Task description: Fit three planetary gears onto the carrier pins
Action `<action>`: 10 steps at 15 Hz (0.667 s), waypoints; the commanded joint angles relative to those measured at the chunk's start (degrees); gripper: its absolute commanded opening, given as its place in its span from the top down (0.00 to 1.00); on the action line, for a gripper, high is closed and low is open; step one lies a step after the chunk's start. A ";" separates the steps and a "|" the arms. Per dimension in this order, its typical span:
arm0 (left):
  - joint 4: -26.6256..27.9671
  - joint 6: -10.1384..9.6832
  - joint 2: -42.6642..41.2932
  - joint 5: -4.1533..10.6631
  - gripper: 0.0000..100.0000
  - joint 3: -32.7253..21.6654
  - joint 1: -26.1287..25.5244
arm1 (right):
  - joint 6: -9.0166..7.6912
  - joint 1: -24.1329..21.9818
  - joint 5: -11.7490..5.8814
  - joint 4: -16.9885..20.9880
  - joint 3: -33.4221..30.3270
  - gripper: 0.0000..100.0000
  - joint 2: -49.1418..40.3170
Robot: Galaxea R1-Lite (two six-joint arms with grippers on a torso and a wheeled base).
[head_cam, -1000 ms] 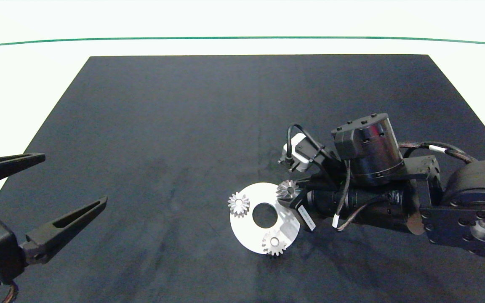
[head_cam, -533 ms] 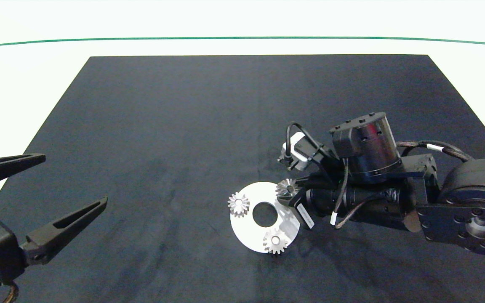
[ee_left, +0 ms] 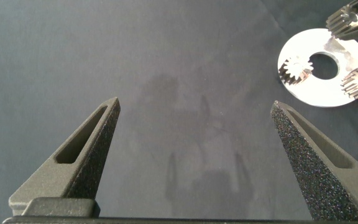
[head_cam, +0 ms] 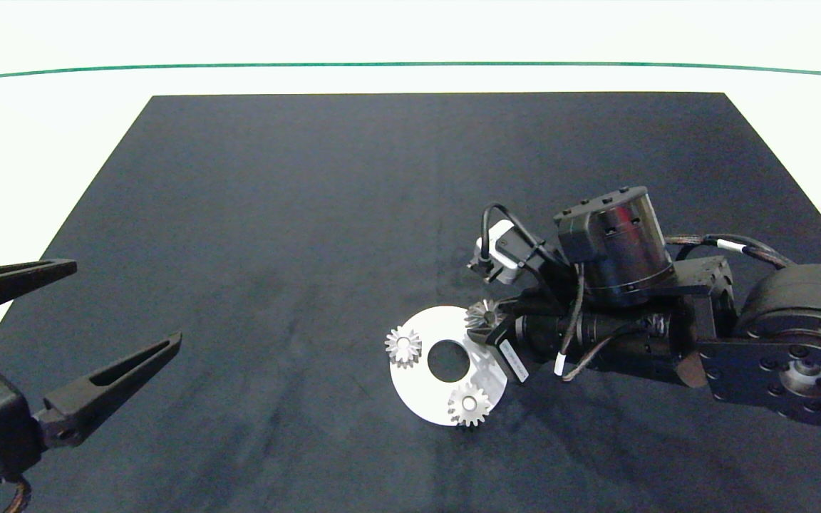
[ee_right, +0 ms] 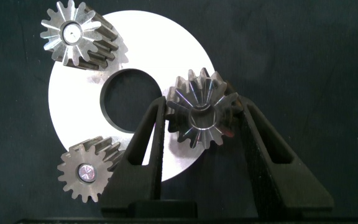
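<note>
A flat white ring-shaped disc, smooth and matte with a large round centre hole, lies on a dark, slightly napped mat that covers most of a pale table. Three small planetary gears of shiny silver metal, each with pointed teeth, sit at the disc's edge in a triangle. Two of them, the left gear and the near gear, rest flat with a whitish carrier pin filling the bore of each, its round tip showing in the middle. The third gear is at the disc's far right edge, tilted, its dark centre bore showing no pin. The right gripper, on a bulky black arm reaching in from the right with cables looped over it, is closed around this third gear: its two dark grey tapered fingers press against the teeth on either side. The left gripper hovers over the mat's left edge, well apart from the disc, its two wedge-shaped fingers with rough, grainy pads spread wide and holding nothing. A thin green line runs across the table beyond the mat.
</note>
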 commanded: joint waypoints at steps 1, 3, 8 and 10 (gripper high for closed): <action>-0.03 0.10 -0.02 0.12 0.00 0.10 0.00 | 0.05 0.04 -0.02 -0.01 -0.04 1.00 0.07; -0.03 0.10 -0.02 0.12 0.00 0.10 0.00 | 0.22 0.04 -0.02 -0.01 -0.12 1.00 0.07; -0.03 0.10 -0.02 0.03 0.00 0.01 -0.09 | 0.57 0.04 -0.02 0.25 -0.83 1.00 -0.37; -0.12 0.10 -0.11 0.12 0.00 0.01 -0.09 | 1.28 0.12 -0.02 0.43 -1.62 1.00 -0.46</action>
